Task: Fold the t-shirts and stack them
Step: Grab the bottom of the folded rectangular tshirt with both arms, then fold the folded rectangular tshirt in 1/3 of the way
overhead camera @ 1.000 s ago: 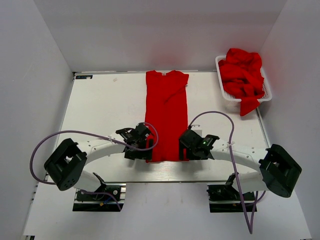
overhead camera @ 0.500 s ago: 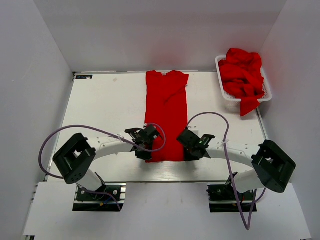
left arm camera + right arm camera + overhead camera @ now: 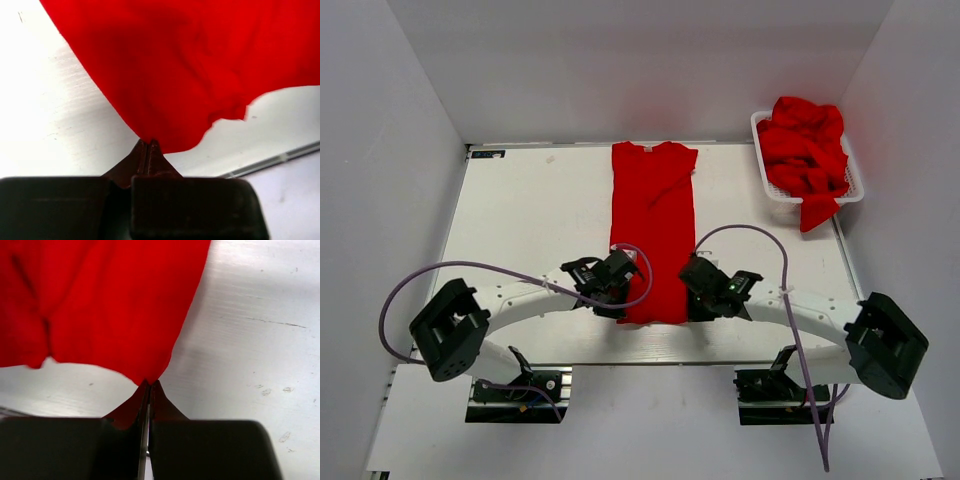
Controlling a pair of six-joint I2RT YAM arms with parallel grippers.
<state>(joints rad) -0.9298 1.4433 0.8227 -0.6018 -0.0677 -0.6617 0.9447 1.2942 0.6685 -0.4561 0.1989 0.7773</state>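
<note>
A red t-shirt lies as a long narrow strip down the middle of the table, collar at the far end. My left gripper is shut on its near left corner. At the near right corner my right gripper is shut on the cloth. Both wrist views show the jaws pinched together with red fabric rising from their tips. More red t-shirts are heaped in the basket at the far right.
A white mesh basket stands at the table's far right corner, one shirt hanging over its near rim. Purple cables loop from both arms. The table's near edge runs just behind the grippers.
Both grippers have closed from open onto the shirt's near corners. The arms shifted slightly inward toward the hem.
</note>
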